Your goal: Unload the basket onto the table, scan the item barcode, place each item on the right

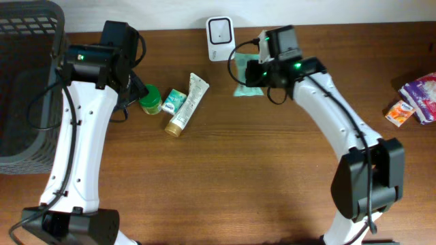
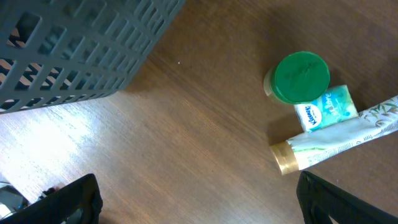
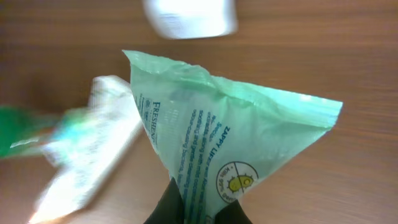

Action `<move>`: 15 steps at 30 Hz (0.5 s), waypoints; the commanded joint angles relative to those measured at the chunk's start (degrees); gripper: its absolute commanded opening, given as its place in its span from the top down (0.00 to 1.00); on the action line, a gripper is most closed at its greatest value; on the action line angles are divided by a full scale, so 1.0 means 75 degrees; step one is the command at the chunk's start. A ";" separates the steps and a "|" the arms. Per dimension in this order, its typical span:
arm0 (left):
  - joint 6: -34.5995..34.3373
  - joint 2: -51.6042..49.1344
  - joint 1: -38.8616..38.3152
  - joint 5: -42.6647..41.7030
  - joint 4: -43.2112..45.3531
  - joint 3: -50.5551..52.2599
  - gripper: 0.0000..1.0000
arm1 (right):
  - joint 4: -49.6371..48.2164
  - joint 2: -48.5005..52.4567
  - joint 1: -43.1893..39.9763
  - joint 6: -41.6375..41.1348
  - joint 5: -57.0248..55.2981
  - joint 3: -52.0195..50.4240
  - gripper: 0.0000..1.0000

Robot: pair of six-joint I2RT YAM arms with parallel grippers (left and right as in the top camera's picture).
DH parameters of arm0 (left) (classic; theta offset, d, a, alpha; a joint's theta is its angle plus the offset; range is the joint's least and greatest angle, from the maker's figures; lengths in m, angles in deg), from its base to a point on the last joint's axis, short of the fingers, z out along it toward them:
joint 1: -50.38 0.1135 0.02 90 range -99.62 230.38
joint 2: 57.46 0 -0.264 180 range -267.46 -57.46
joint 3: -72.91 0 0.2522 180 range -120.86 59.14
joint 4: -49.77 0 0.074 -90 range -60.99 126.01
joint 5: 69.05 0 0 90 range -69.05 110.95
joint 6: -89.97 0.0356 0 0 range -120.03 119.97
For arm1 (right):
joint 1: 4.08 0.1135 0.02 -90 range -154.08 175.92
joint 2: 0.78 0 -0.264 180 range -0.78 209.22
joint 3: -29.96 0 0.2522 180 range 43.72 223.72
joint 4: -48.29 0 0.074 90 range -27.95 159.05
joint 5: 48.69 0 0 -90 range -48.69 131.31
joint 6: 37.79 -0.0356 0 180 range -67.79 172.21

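Clamping the middle of the green pouch (image 3: 230,130), the right hand (image 3: 196,210) aims it lengthwise at the white scanner (image 1: 220,30) by the table's far edge, "ZAPPY" legible; left hand (image 2: 205,202) gapes.

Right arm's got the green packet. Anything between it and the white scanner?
Nothing visible. The right pincer holds the packet just short of the scanner, with only bare table between them. The tube lies off to one side, out of the path.
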 commanded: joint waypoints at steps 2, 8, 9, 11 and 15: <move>0.0090 0.0023 0.0006 0.0087 -0.0015 0.0006 0.01 | -0.0300 0.0154 0.0825 0.1786 -0.4316 0.0143 0.96; 0.0090 0.0023 0.0020 0.0087 -0.0015 0.0006 0.01 | 0.0312 0.1125 0.1096 0.2087 -0.6003 0.0093 0.96; 0.0093 0.0023 0.0020 0.0087 -0.0015 0.0006 0.01 | 0.0580 0.1390 0.1096 0.2087 -0.6146 0.0087 0.96; 0.0093 0.0023 0.0020 0.0087 -0.0015 0.0006 0.01 | 0.0880 0.1746 0.1110 0.1964 -0.6231 0.0087 0.96; 0.0093 0.0023 0.0020 0.0087 -0.0015 0.0006 0.01 | 0.1064 0.1915 0.1119 0.1798 -0.5692 0.0067 0.93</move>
